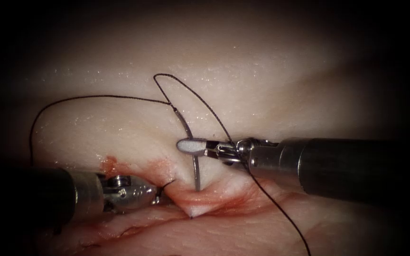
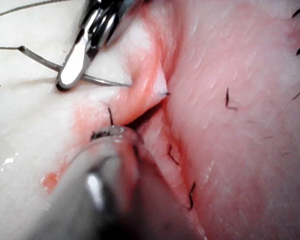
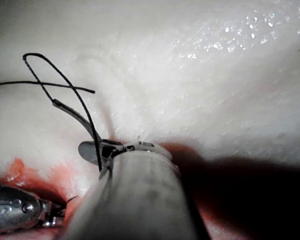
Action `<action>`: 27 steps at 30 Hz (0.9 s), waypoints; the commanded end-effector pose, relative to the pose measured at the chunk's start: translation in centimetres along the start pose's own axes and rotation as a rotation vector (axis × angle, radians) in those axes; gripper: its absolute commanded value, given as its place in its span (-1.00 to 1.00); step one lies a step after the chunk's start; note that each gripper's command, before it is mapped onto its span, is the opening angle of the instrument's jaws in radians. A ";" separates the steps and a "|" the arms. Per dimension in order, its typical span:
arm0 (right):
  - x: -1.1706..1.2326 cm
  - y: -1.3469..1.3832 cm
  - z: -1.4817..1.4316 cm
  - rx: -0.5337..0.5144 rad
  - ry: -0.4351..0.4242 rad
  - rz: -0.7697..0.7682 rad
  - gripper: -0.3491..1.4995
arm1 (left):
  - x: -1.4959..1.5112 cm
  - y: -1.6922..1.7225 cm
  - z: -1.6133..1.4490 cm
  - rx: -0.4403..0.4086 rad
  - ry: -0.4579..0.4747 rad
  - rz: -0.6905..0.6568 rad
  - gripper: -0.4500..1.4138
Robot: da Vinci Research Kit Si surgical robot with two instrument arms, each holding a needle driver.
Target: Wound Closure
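My right tool (image 1: 188,145) reaches in from the right, jaws shut across the middle of the curved needle (image 1: 196,168). The needle's point end goes down into the far edge of the cut (image 1: 243,205). A dark tip (image 1: 191,216) shows at the raised lip of tissue (image 1: 262,85). Its tail end (image 1: 175,110) stands up, free of the tissue. Black thread (image 1: 96,96) runs up from the tail, and a loop (image 1: 200,102) crosses my right tool's wrist. My left tool (image 1: 159,191) lies low at the left, jaws shut on the tissue edge beside the needle. The left wrist view has the needle (image 2: 102,80) in the right tool's jaws (image 2: 72,70).
Red fluid (image 1: 119,167) stains the tissue above my left tool and along the cut. A thread strand (image 1: 281,213) trails down to the lower right over the near tissue. Short cut thread ends (image 2: 229,100) stick out of the near side, and one short end (image 1: 169,182) lies at my left tool's tip.
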 end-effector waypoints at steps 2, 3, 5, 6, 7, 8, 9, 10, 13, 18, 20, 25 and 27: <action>0.35 0.02 0.02 0.001 0.033 -0.026 -1.00 | 0.04 0.03 0.08 0.000 0.000 0.004 -0.28; 0.35 0.02 0.02 0.001 0.033 -0.026 -1.00 | 0.04 0.03 0.08 0.000 0.000 0.004 -0.28; 0.51 0.01 0.00 -0.001 0.049 -0.030 -1.00 | 0.06 0.04 0.08 0.001 0.000 0.006 -0.28; 0.57 0.00 -0.01 0.001 0.056 -0.034 -1.00 | 0.08 0.05 0.08 0.001 -0.001 0.005 -0.28; 0.70 -0.04 -0.02 0.008 0.068 -0.042 -1.00 | 0.10 0.07 0.07 0.001 -0.001 0.008 -0.28; 0.70 -0.04 -0.02 0.008 0.068 -0.042 -1.00 | 0.10 0.07 0.07 0.001 -0.001 0.008 -0.28; 0.75 -0.06 -0.02 0.011 0.070 -0.039 -1.00 | 0.11 0.07 0.06 0.000 -0.002 0.006 -0.28; 0.80 -0.08 -0.01 0.012 0.069 -0.049 -1.00 | 0.13 0.08 0.05 -0.001 -0.002 0.004 -0.28; 0.95 -0.17 0.00 0.024 0.074 -0.057 -1.00 | 0.17 0.07 0.00 -0.005 0.000 0.006 -0.28; 1.12 -0.17 -0.03 0.027 0.072 -0.067 -1.00 | 0.23 0.04 -0.10 -0.002 0.019 -0.002 -0.30; 1.18 -0.16 -0.06 0.029 0.079 -0.075 -1.00 | 0.24 0.05 -0.12 -0.003 0.022 -0.004 -0.30; 1.20 -0.15 -0.07 0.048 0.085 -0.076 -1.00 | 0.25 0.05 -0.12 -0.002 0.022 -0.005 -0.30; 1.07 -0.12 -0.02 0.062 0.081 -0.003 -1.00 | 0.24 0.05 -0.12 -0.003 0.022 -0.004 -0.30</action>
